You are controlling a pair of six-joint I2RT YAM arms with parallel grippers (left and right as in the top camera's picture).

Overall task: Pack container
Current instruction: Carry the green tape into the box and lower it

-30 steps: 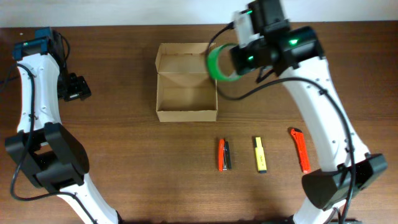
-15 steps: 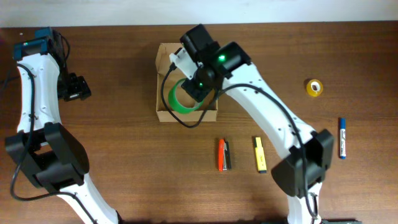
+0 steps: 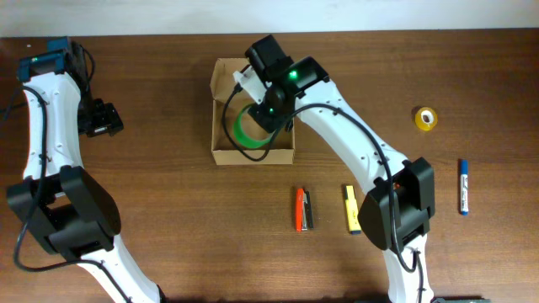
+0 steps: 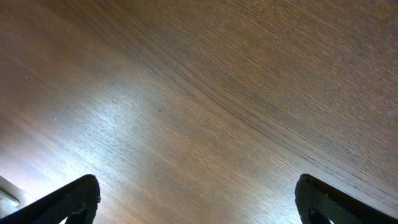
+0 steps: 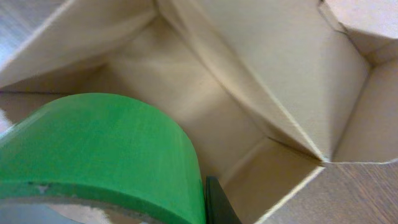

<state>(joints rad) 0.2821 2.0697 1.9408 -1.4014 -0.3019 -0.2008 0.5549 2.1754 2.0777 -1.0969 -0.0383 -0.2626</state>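
Note:
The container (image 3: 221,153) is an open brown cardboard box at the table's back middle, its flap lid folded back. My right gripper (image 3: 268,111) is still above it, shut on a green tape roll (image 3: 243,131) that hangs just above the open box. In the right wrist view the green roll (image 5: 106,143) fills the lower left, one dark finger (image 5: 217,205) pressed against its side, and the box's bare inner walls (image 5: 298,74) lie behind. My left gripper (image 3: 101,119) is at the far left, open and empty over bare wood (image 4: 199,199).
An orange and black pen pair (image 3: 303,209) and a yellow highlighter (image 3: 350,208) lie in front of the box. A yellow tape roll (image 3: 427,119) and a blue marker (image 3: 463,187) lie at the right. My right arm spans the table's right half.
My right gripper has carried the green tape roll from above the box's back right corner leftward and down to just over the box. The left arm has not moved.

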